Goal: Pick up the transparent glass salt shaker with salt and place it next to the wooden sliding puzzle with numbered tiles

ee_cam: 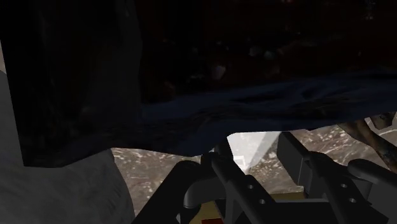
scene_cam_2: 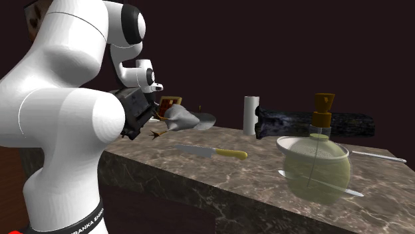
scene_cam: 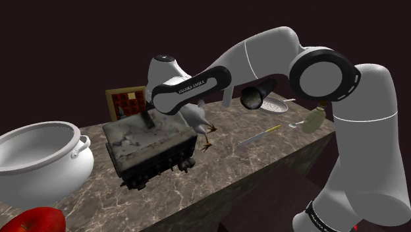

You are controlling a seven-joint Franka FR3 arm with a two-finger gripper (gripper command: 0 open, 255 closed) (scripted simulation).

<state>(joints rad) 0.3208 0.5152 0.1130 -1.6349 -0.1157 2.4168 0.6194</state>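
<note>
The salt shaker (scene_cam: 227,97) is the clear, whitish glass piece between my fingers. A plain white upright cylinder stands on the marble table behind my forearm, and beside a dark log (scene_cam_2: 312,124) in the second exterior view, where the cylinder (scene_cam_2: 251,115) shows whole. The wooden sliding puzzle (scene_cam: 126,102) leans upright at the table's back edge, toward the shoulder view's left. My gripper (scene_cam: 148,120) hangs just over a dark grey boxy cart (scene_cam: 150,148) in front of the puzzle, with the shaker between its fingers. In the wrist view the gripper's fingers are around the shaker.
A bird figure (scene_cam: 197,118) stands beside the cart. A knife (scene_cam: 260,135), a white dish (scene_cam: 276,105) and a round pump bottle (scene_cam: 315,118) lie toward the stand. A large white pot (scene_cam: 39,161) and a red apple (scene_cam: 33,221) sit at the near left.
</note>
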